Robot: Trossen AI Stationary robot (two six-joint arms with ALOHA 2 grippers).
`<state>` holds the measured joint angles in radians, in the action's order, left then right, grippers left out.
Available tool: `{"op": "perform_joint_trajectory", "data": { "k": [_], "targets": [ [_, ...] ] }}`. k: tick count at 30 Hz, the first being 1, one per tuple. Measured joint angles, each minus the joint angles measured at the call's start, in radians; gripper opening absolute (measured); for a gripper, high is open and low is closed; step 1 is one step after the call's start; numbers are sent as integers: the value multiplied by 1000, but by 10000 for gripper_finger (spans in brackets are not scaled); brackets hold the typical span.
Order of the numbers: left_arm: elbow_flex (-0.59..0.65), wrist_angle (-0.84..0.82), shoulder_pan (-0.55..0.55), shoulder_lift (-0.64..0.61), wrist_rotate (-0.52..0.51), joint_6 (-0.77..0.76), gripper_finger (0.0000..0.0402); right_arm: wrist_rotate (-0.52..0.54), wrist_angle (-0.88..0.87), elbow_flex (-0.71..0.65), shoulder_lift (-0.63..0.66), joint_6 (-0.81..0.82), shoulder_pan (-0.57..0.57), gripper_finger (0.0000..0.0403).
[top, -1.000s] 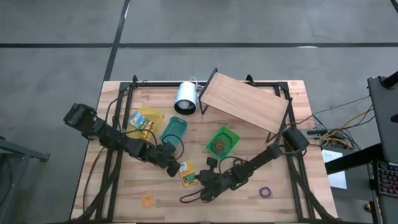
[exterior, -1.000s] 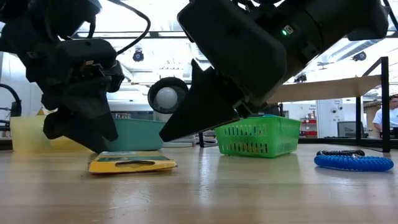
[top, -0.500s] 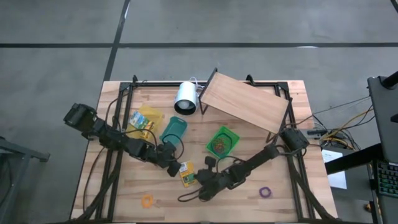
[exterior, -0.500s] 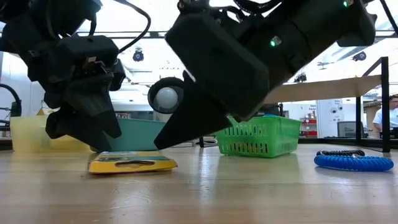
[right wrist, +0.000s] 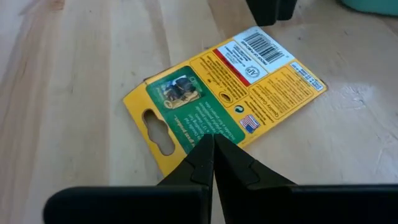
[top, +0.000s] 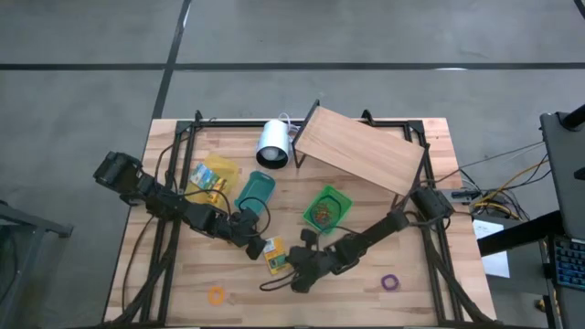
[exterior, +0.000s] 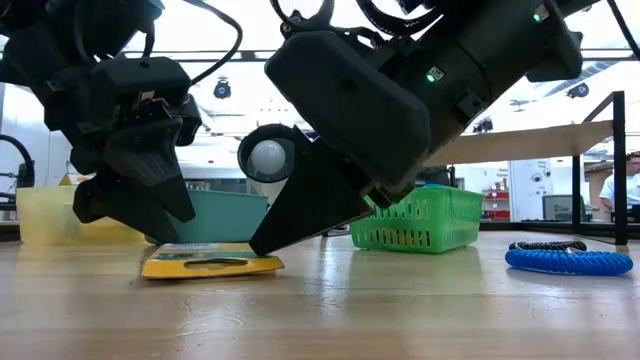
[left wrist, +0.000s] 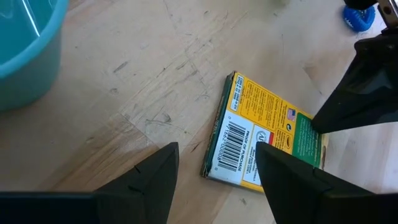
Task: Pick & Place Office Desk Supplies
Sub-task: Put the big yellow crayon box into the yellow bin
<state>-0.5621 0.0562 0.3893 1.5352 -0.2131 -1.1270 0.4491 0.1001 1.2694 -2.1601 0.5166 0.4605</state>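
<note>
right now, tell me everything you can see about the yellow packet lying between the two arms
The yellow packet is a flat retail card, mostly yellow with a green panel holding a small picture, a white barcode label with a red strip at one end and a hang slot at the other. It looks like printed cardboard, with fine text and a small flag mark. It lies flat on the wooden table, near the teal bin. The right end effector, fingers shut, has its tips at the green end; the open left end effector straddles the barcode end.

Yellow-and-green packet (top: pixel 275 255) lies flat on the table, barcode up.
</note>
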Motion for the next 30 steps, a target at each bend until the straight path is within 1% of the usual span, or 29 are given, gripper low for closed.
{"op": "perform_joint_trajectory", "data": {
  "k": [5, 9, 25, 30],
  "targets": [
    [0, 0, 0, 0, 0, 0, 218, -16, -24, 2, 0, 32, -7, 8],
    [0, 0, 0, 0, 0, 0, 218, -52, -54, 5, 2, 55, -11, 8],
    [0, 7, 0, 0, 0, -10, 218, -54, -119, 4, 3, 60, -9, 8],
    [0, 11, 0, 18, 26, -44, 218, -55, -119, 3, 3, 60, -9, 8]
  ]
}}
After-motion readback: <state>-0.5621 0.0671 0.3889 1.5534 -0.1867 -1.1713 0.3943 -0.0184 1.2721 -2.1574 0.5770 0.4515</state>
